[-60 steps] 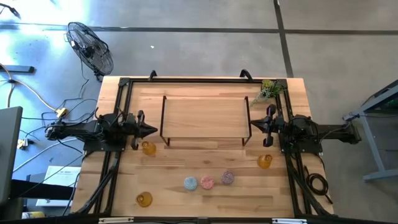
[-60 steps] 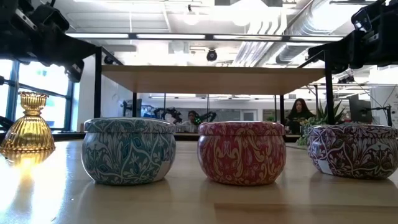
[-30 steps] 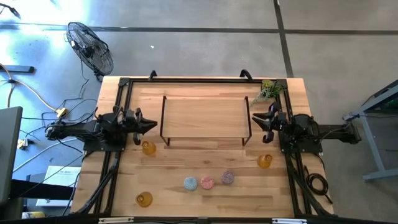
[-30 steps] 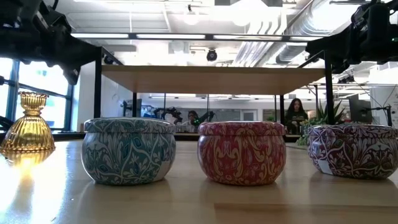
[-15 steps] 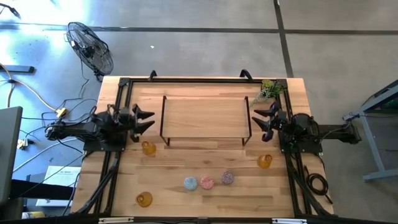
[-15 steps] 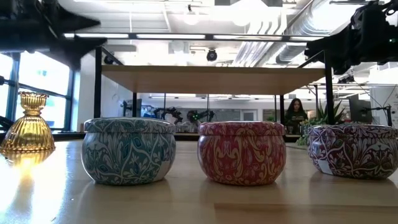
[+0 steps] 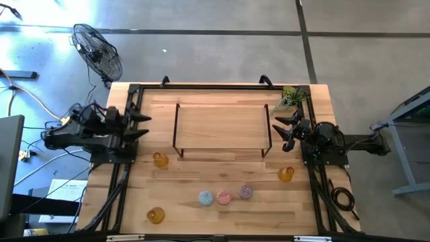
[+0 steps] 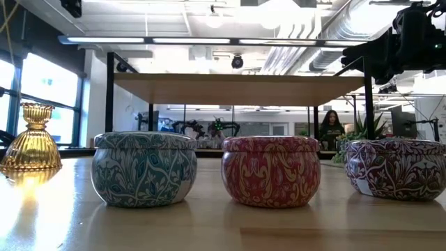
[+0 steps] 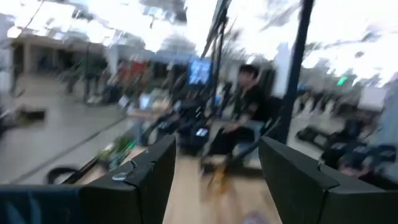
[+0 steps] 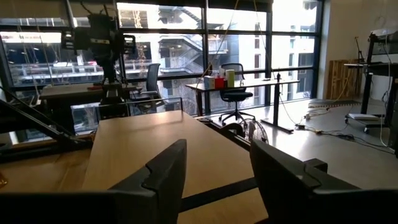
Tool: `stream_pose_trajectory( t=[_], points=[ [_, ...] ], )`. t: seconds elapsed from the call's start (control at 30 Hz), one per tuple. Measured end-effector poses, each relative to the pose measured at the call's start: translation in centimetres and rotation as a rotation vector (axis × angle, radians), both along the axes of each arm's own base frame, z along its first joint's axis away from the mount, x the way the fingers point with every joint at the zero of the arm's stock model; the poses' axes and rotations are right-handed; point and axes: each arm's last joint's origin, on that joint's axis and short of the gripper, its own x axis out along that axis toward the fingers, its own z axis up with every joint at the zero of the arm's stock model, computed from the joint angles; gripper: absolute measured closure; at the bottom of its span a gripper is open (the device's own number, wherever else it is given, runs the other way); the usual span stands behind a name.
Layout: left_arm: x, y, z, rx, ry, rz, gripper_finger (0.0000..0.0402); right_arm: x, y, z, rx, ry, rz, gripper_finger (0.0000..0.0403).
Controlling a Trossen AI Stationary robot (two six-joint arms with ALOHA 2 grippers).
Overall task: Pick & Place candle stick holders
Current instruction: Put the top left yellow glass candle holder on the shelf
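Note:
Three amber glass candle stick holders stand on the wooden table: one (image 7: 160,160) near the left arm, one (image 7: 286,175) near the right arm, one (image 7: 156,216) at the near left. Blue (image 7: 205,198), pink (image 7: 224,197) and purple (image 7: 246,192) round holders sit in a row near the front edge. In the low view they show close up: blue (image 8: 144,169), pink (image 8: 270,171), purple (image 8: 396,169). My left gripper (image 7: 140,125) hangs open above the table's left side, holding nothing. My right gripper (image 7: 282,130) stands open at the right end of the shelf, holding nothing.
A wooden shelf on black legs (image 7: 222,128) stands at the middle of the table between the two arms. A green plant sprig (image 7: 290,97) lies at the far right corner. A fan (image 7: 97,50) stands on the floor beyond the far left corner.
My left gripper has opened, risen and drawn back toward the table's left edge, leaving the top left of the low view. My right gripper has opened where it stands. None of the holders has moved.

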Motion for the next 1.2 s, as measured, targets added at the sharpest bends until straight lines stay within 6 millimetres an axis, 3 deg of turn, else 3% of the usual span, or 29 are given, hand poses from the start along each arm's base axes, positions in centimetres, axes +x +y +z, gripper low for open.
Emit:
stream_pose_trajectory(
  t=[0.2,0.37,0.5,0.63,0.83,0.97,1.2],
  points=[
    [0.3,0.2,3.4,-0.041,0.345,0.055,0.0174,0.0,0.0,-0.1,0.021,-0.002,0.003,0.0230],
    [1.1,0.1,3.8,-0.123,0.782,0.075,0.0174,0.0,0.0,-0.1,0.024,0.003,0.002,0.0230],
    [2.2,-0.1,2.6,-0.236,1.059,0.057,0.0174,0.0,0.0,-0.1,0.025,0.003,-0.005,0.0230],
    [4.1,-0.5,0.9,-0.299,1.200,-0.028,0.0174,0.0,-0.1,-0.1,0.028,0.003,-0.027,0.0229],
    [6.3,-0.5,-2.4,-0.303,1.391,-0.011,0.0174,0.0,-0.1,-0.1,0.028,0.003,-0.027,0.0230],
    [7.3,-0.5,-4.0,-0.318,1.487,0.012,0.0174,0.0,-0.1,-0.2,0.027,0.015,-0.027,0.0229],
    [8.5,-0.6,-4.6,-0.344,1.516,0.034,0.0174,0.0,-0.1,-0.7,0.025,0.062,-0.026,0.0230]
  ],
)
